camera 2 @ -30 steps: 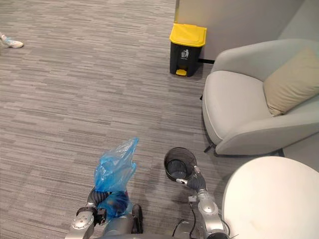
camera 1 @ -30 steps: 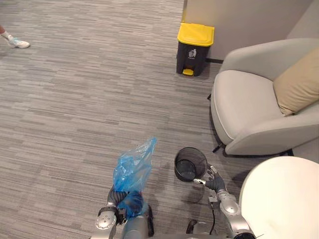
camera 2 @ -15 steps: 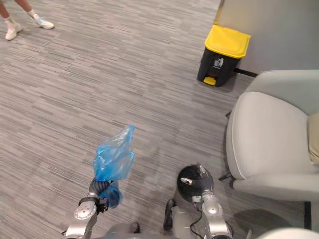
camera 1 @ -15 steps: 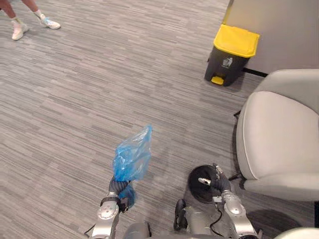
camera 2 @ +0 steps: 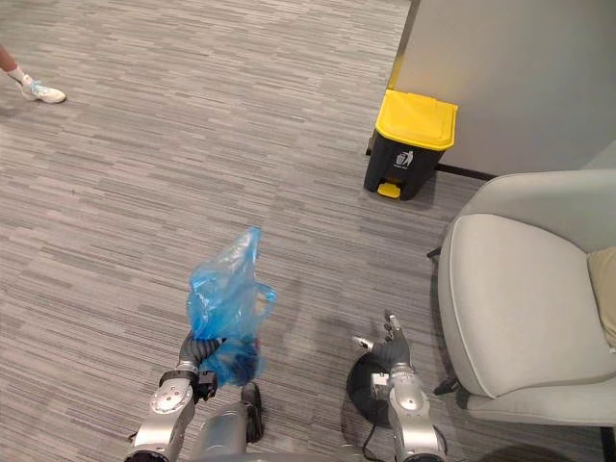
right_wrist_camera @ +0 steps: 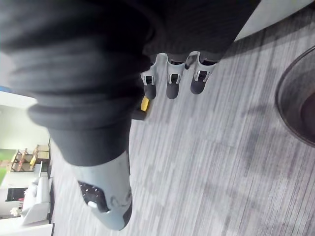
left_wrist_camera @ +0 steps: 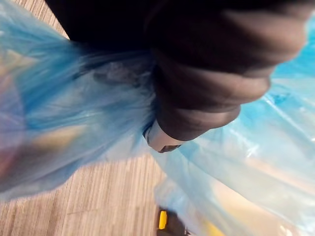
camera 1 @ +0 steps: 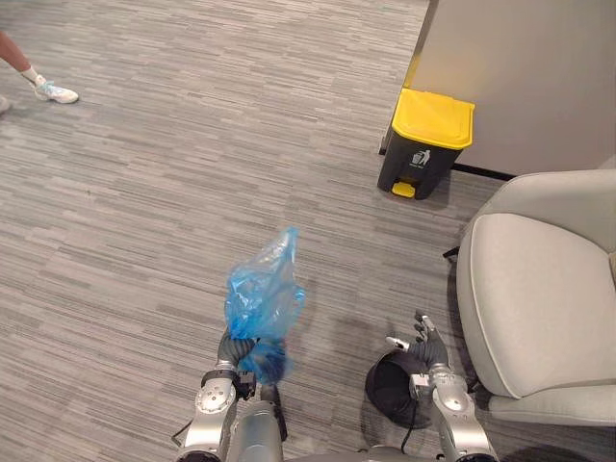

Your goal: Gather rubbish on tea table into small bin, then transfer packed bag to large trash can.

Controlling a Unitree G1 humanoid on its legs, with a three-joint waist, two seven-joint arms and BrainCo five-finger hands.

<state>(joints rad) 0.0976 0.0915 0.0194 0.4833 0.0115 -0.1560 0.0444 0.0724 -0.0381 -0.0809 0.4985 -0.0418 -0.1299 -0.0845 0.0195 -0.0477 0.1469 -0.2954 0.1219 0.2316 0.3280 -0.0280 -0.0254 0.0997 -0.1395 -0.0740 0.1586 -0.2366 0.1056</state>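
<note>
Swinging toward the can (camera 1: 426,140) with the yellow lid, you are bringing it nearer the middle of the head views than it was a second ago. The whole picture is shifting with it, so the camera is moving, not the things. Your left hand (camera 1: 234,351) is still clenching the neck of the blue bag (camera 1: 262,300), which is standing up out of the fist, clear of the floor (camera 1: 144,192) and well apart from the can. Your right hand (camera 2: 388,348) is hanging released, fingers straight, just beside the rim of the small bin (camera 1: 390,387) near the armchair (camera 1: 539,289). Gathering is looking finished, and carrying the bag across the open floor to the can is what is remaining.
</note>
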